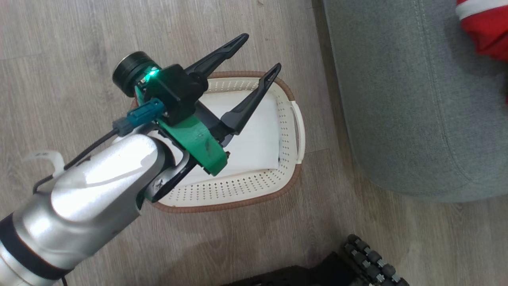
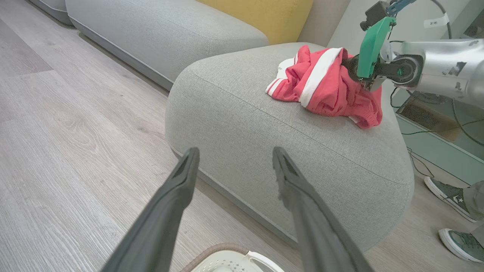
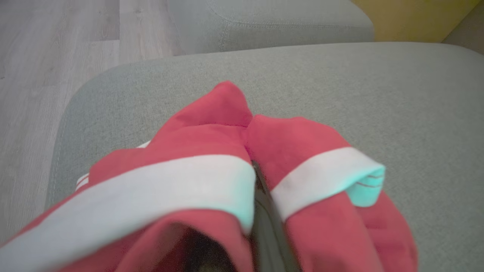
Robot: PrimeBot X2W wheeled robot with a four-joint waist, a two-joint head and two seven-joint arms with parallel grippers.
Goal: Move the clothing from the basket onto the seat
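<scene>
Closest to the lens in the head view is the left forearm, silver and shiny, rising from the lower left. At its end the left gripper hangs over the basket, fingers spread wide, nothing between them. The basket sits on the wood floor, and inside it there's just the flat white liner sheet. No red in there at all. Just right of the basket comes the rounded edge of the seat, and at the far top right corner, a scrap of the clothing lies on it.

The left wrist view gives what the head view crops. Up and to the right of its parted fingers, the whole garment sits bunched on the seat's top, red with white stripes. The right forearm reaches into it from the right. A yellow cushion sits behind, and a person's shoes stand on the floor at the right.

In the right wrist view, the right gripper shows as one dark strip, fingers drawn together, red cloth and white trim pinched around them.
</scene>
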